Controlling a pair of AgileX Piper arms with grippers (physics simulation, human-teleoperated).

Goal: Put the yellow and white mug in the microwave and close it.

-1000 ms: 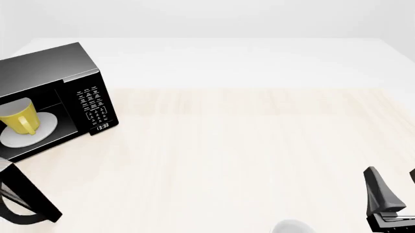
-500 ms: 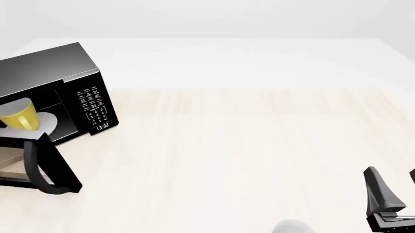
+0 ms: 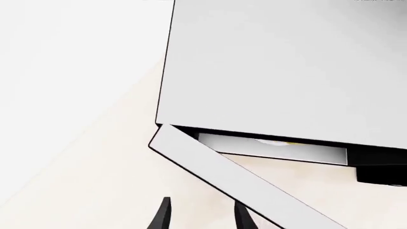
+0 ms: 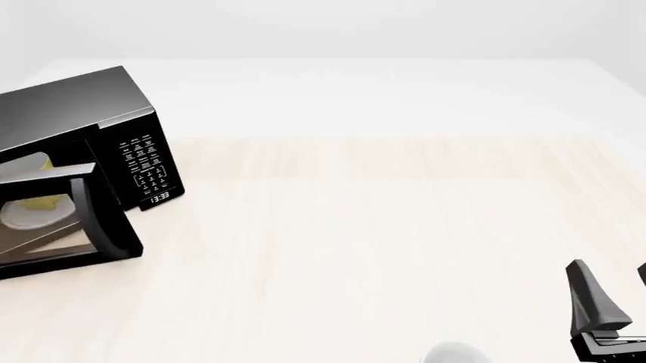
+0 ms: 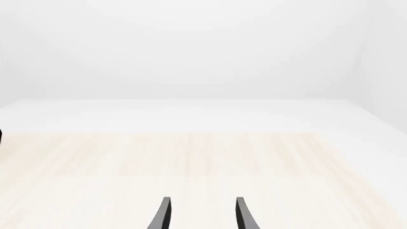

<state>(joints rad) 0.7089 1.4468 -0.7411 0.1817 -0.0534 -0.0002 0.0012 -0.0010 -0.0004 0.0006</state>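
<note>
Left gripper [image 3: 200, 217]: only the two dark fingertips are showing in the left wrist view, standing apart with a clear gap between them; it is holding nothing.
Left arm: not showing in the front view.
Right gripper [image 5: 200, 214]: fingertips are standing apart, gripping nothing.
Right arm: sitting low at the front view's near right corner [image 4: 604, 314]; its pose is probably idle, mostly cropped.

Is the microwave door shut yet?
Not quite: the door stands ajar from the microwave, mug showing inside.
</note>
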